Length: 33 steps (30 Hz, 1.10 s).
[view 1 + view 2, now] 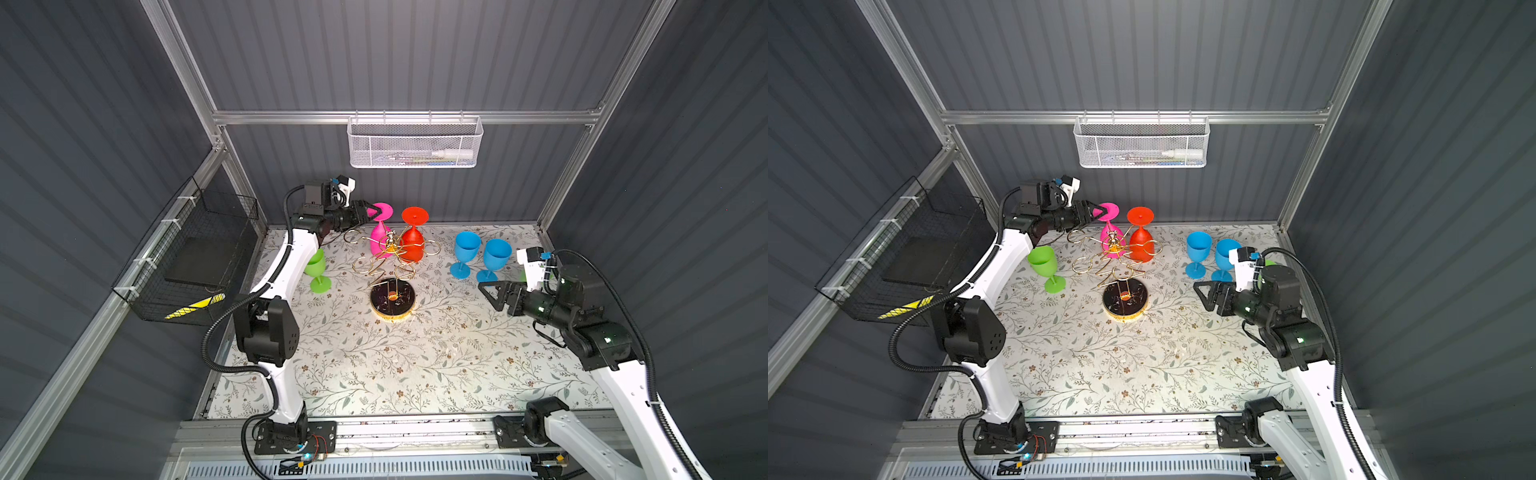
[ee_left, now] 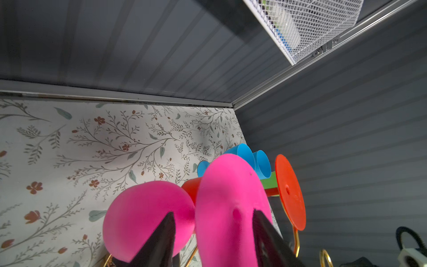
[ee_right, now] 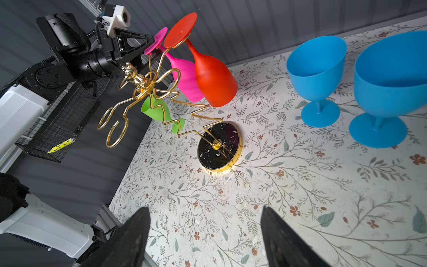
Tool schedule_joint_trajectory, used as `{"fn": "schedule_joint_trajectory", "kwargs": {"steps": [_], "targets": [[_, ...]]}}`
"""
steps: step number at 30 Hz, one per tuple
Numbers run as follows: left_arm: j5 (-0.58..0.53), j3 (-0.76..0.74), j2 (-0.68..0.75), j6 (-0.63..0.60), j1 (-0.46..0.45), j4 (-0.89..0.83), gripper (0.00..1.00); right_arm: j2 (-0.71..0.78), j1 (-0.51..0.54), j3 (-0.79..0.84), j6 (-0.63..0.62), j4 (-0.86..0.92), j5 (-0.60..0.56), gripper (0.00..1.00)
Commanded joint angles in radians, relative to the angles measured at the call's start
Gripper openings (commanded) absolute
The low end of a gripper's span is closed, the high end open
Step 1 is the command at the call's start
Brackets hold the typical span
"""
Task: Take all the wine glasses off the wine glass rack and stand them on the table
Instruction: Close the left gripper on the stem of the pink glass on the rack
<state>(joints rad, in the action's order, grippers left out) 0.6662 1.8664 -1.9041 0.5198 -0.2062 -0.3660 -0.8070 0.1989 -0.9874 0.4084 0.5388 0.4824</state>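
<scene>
Grey ribbed walls (image 1: 415,62) close the floral table (image 1: 374,365) on the left, far and right; an aluminium rail (image 1: 415,428) runs along the near edge. Between the rack's base and that rail the table lies wide and bare, while the far strip is crowded.

The rack (image 1: 382,301) is gold wire on a round black marbled, gold-rimmed base. It stands mid-table, its ring-ended arms spreading above. A pink glass (image 1: 377,237) and a red glass (image 1: 412,239) hang upside down from its far arms, close to the far wall.

The left gripper (image 1: 375,212) reaches in from the far left, jaws partly apart, a finger (image 2: 161,238) on each side of the pink glass's foot. Whether they pinch it I cannot tell. The right gripper (image 1: 489,296) hovers right of the base, jaws spread wide, holding nothing.

A green glass (image 1: 316,264) stands left of the rack and two blue glasses (image 1: 467,247) stand right of it. A yellow-black striped strip (image 1: 195,306) lies in the black basket (image 1: 187,257) on the left wall, its lettering too small to read.
</scene>
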Motion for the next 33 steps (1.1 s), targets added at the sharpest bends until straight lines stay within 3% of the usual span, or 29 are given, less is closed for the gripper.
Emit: {"fn": "schedule_joint_trajectory", "kwargs": {"steps": [1,6,8,16,21,33], "targets": [[0.010,0.033,0.004,-0.006,0.004,-0.016,0.45,0.003,0.004,0.010,0.003,-0.015,-0.005,0.78],[0.004,0.042,0.006,0.003,0.004,-0.019,0.19,-0.003,0.005,0.014,0.003,-0.023,-0.001,0.79],[0.004,0.047,0.006,0.008,0.004,-0.023,0.15,-0.003,0.005,0.015,0.004,-0.023,0.000,0.80],[0.024,0.043,0.013,0.051,0.004,0.004,0.10,0.001,0.005,0.023,0.004,-0.024,0.002,0.81],[0.047,0.011,0.037,0.103,0.008,0.059,0.00,0.002,0.005,0.023,0.007,-0.025,0.008,0.82],[0.153,-0.082,0.102,0.300,0.024,0.284,0.00,0.006,0.005,0.019,0.014,-0.026,0.019,0.84]]}}
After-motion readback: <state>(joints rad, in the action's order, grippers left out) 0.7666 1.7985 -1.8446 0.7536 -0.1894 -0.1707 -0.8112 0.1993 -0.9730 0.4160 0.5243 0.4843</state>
